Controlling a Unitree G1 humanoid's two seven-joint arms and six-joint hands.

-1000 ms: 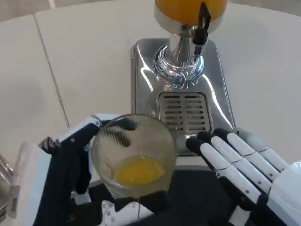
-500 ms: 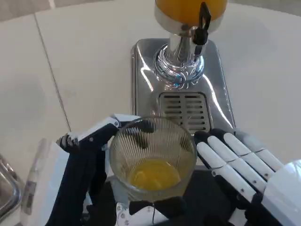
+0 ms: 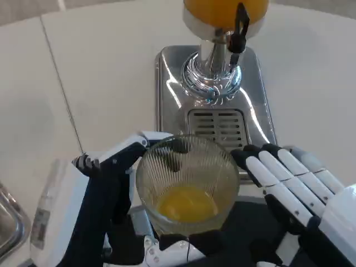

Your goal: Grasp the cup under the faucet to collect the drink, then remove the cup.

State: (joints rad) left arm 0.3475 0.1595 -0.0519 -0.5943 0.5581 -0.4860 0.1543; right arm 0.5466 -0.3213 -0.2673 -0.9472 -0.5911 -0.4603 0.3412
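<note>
Ribbed glass, the cup (image 3: 187, 191) has shifted right over the last second, held off the drip tray (image 3: 217, 130) by the left hand (image 3: 114, 183), orange drink pooled inside. The right hand (image 3: 292, 189) waits open beside it. Removal looks nearly done.

A clear ribbed glass cup (image 3: 188, 186) is held up in the left hand at the 6 o'clock side of the silver drip tray (image 3: 215, 130), holding a little orange juice (image 3: 186, 203). The black-handled faucet (image 3: 239, 28) sits at 12 o'clock.
</note>
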